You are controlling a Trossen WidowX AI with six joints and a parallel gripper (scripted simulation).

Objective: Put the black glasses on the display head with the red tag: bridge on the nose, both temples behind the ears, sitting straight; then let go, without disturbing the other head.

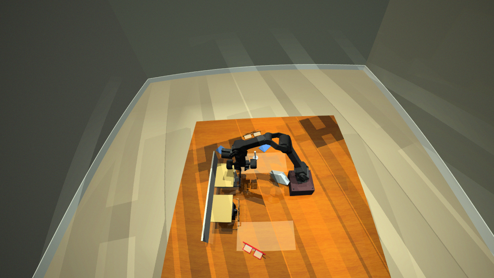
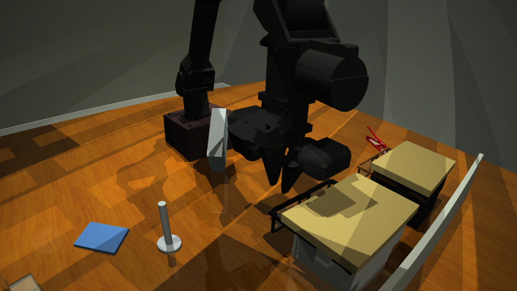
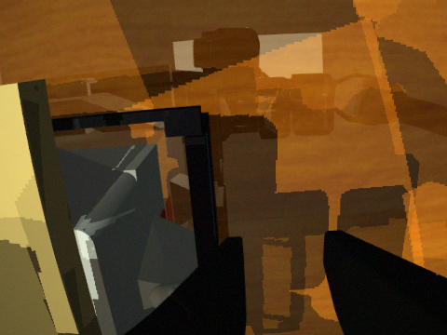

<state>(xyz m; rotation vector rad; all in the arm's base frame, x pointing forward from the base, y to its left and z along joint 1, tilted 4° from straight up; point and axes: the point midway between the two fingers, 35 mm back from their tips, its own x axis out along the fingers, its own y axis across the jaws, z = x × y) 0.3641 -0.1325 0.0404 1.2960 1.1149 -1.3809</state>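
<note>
The black glasses (image 2: 275, 213) (image 3: 205, 195) are at the front of the grey head (image 2: 310, 260) (image 3: 112, 214), below its yellow board (image 2: 361, 217) (image 1: 224, 179). Their front frame runs roughly along the board's front edge. The nose contact and the temple ends behind the ears are hidden. A small red patch shows through the frame in the wrist view; I cannot tell whether it is the tag. My gripper (image 2: 279, 187) (image 3: 283, 249) is open and empty, its fingertips apart just in front of the frame. The other head (image 1: 234, 211) (image 2: 412, 162) is black, under its own yellow board (image 1: 222, 208), with brown glasses in front.
A long pale wall (image 1: 209, 197) (image 2: 435, 224) stands behind both heads. A white peg (image 1: 255, 155) (image 2: 164, 224), a blue tile (image 1: 265, 148) (image 2: 101, 237) and a pale block (image 1: 279, 177) (image 2: 217, 139) stand or lie around the arm. Red glasses (image 1: 255, 251) lie at the far side.
</note>
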